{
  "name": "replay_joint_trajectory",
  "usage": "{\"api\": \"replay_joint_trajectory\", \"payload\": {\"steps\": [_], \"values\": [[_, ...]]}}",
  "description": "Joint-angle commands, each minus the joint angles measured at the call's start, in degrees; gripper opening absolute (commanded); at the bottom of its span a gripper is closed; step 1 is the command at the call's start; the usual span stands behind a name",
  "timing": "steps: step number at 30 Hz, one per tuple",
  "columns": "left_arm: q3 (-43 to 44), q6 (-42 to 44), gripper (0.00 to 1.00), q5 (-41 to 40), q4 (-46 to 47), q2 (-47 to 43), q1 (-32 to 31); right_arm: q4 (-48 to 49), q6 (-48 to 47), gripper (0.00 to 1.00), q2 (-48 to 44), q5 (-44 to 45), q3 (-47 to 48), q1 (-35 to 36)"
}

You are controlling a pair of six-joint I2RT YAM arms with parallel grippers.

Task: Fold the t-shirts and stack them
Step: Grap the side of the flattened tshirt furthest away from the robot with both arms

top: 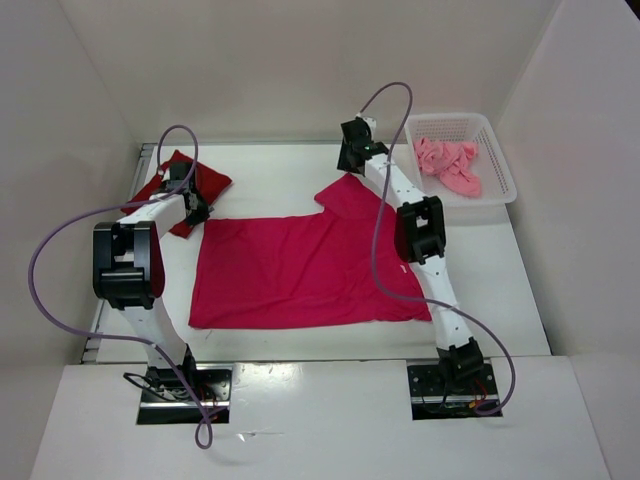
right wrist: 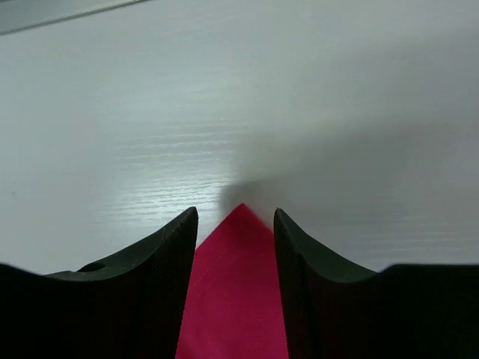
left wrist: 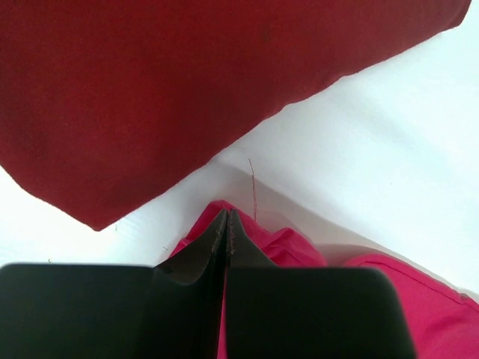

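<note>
Because the left gripper [left wrist: 227,218] is pinched fully shut on only a small pucker of the magenta t-shirt [top: 300,270], near that shirt's left edge, a lift from here could let the thin cloth slide out, or drag the flat sheet askew. Its fingers also sit just beside the folded dark red t-shirt [left wrist: 187,82] at the table's [top: 500,290] far-left corner, so a careless sweep might knock that fold open. The right gripper [right wrist: 235,215] has its jaws apart and holds nothing. A pointed sleeve tip lies between them on the tabletop, toward the far edge. If that gripper rises without closing, only one side gets carried and the fold goes crooked.

The magenta shirt is soft, matte, limp cloth, spread mostly smooth over the table's middle. The dark red one is a plump rectangle with a rounded folded edge. The salmon t-shirt [top: 450,165] lies crumpled in the white mesh basket [top: 500,190] at the far-right corner. The tabletop is smooth and pale — faintly wood-grained.
</note>
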Motion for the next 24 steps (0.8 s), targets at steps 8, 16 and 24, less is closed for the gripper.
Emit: {"api": "replay_joint_trajectory", "payload": {"steps": [8, 16, 24], "values": [[-0.21, -0.82, 0.00, 0.81, 1.34, -2.50, 0.19, -6.09, -2.13, 0.45, 6.54, 0.11, 8.77, 0.14], [-0.21, -0.82, 0.00, 1.34, 1.34, -3.55, 0.19, -8.37, -0.55, 0.00, 4.44, -0.50, 11.85, 0.14], [-2.93, -0.82, 0.00, 1.34, 1.34, -9.09, 0.19, -5.24, -0.02, 0.00, -19.17, -5.24, -12.01, -3.02]]}}
